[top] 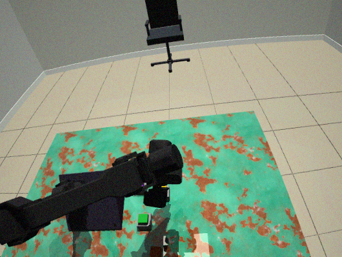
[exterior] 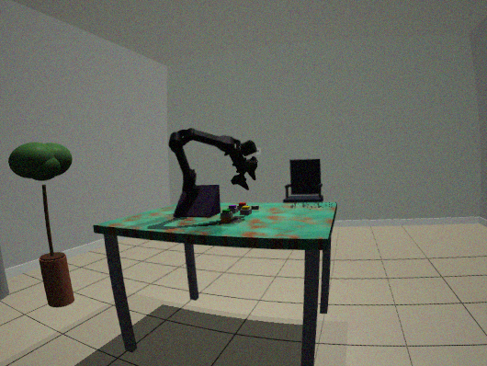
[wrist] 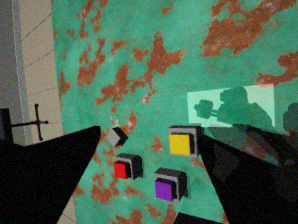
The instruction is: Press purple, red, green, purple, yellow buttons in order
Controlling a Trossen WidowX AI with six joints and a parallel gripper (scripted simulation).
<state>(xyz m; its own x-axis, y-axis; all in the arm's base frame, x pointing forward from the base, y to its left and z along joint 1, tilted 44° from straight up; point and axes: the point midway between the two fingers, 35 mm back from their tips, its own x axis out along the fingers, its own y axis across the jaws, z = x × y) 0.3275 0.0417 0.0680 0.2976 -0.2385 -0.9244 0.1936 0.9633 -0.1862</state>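
My gripper (exterior: 248,183) (wrist: 150,135) hangs open above the table (exterior: 211,239), nothing between my fingers. I take the yellow button (top: 164,186) (exterior: 245,208) (wrist: 180,144) as landmark. In my wrist view, the purple button (exterior: 232,208) (wrist: 165,190) is just below it, the red button (exterior: 242,203) (wrist: 121,170) lies to its left and lower, and the grey block (wrist: 117,137) sits left of it, beyond the red one. From the top, the green button (top: 142,218) (exterior: 225,211) is below the yellow one, slightly left.
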